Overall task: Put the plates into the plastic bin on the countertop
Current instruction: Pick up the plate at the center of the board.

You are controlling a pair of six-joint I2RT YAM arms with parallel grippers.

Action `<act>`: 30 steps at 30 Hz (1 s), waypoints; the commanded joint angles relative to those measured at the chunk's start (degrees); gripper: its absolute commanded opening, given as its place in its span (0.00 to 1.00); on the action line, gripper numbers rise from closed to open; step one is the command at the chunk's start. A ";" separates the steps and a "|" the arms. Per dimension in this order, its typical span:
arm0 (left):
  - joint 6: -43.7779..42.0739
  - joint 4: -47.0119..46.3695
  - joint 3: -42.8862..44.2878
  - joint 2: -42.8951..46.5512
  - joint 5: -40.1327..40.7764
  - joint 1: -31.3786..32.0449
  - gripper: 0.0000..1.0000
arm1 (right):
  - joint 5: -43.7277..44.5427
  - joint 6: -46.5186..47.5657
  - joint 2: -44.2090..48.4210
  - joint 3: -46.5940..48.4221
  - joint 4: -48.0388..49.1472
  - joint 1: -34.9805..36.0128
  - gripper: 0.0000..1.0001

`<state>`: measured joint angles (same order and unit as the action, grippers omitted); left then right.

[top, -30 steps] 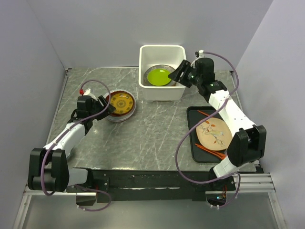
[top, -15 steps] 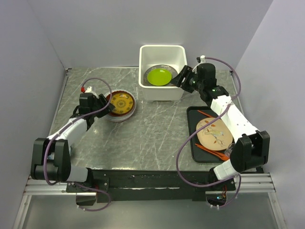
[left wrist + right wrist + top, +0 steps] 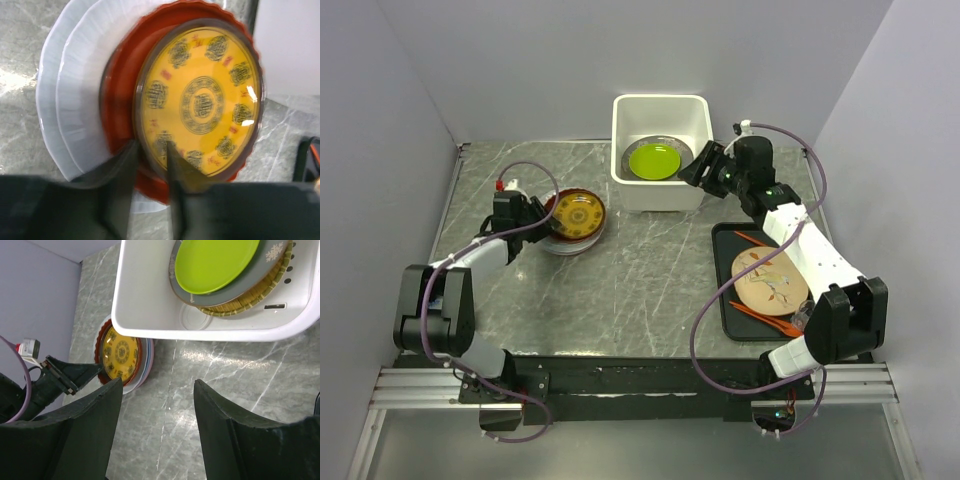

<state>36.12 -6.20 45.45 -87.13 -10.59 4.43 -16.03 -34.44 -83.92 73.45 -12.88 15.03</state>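
The left gripper (image 3: 149,155) was seen with its fingers set part way together astride the near rim of the yellow patterned plate (image 3: 200,100), one finger outside the rim and one over the face. Whether the pads had bitten could not be told, the view being blurred. Directly under that plate lay a red plate (image 3: 120,100), and under it pale white plates (image 3: 65,110), the stack resting on the countertop (image 3: 640,270).

The step in hand was judged to be the pick-up of the top plate. Next, a firm pinch on the rim would be called for, then a lift clear of the stack.

Well beyond the fingertips, ahead and to the right, stood the plastic bin (image 3: 660,195), a lime green plate (image 3: 215,262) already stacked inside. The right gripper (image 3: 157,385) was held spread and empty just short of it.
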 commanded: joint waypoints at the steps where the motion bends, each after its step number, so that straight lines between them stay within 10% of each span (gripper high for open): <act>1: -0.61 -1.36 2.19 -1.37 -0.75 0.41 0.25 | -0.40 0.77 2.36 -0.15 2.51 0.00 0.66; 6: -0.70 -1.28 1.92 -1.46 -1.01 0.41 0.01 | -0.84 0.60 2.62 -0.41 2.78 0.09 0.66; 30: 0.09 5.93 2.36 6.71 5.93 0.41 0.01 | -6.11 1.12 1.31 -0.68 4.01 1.58 0.67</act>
<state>36.62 -0.86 46.96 -84.49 -7.33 4.58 -20.03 -34.41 -83.37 71.61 -11.09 15.33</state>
